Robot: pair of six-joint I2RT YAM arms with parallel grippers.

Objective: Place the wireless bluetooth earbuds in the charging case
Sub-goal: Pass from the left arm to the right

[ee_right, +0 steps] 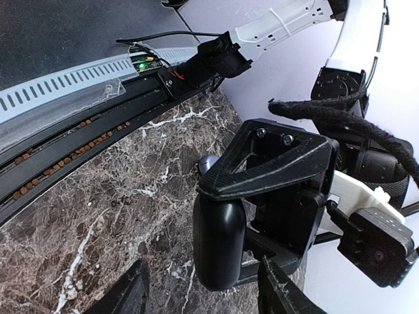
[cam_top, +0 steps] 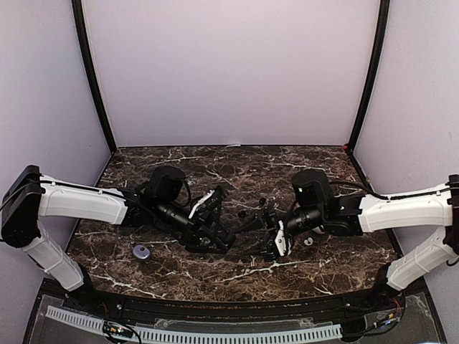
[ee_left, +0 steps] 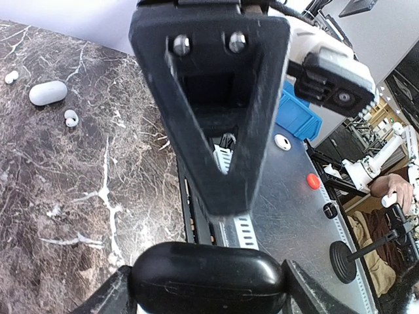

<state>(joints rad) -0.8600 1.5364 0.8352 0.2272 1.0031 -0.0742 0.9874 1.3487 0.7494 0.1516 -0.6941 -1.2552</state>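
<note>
The black charging case is being clamped by the left gripper above the middle of the table. Its long axis is running from one finger across to the other, and its lid is being shown shut. The right gripper is being held just beside that case with its fingers partly open, and nothing is being gripped by it. Farther right, on the marble table, the white earbuds are being seen lying loose, one on either side of a closed white case and apart from it. Which way they are pointing cannot be told. At the near left, a small grey round object is being seen lying on the marble.
</note>
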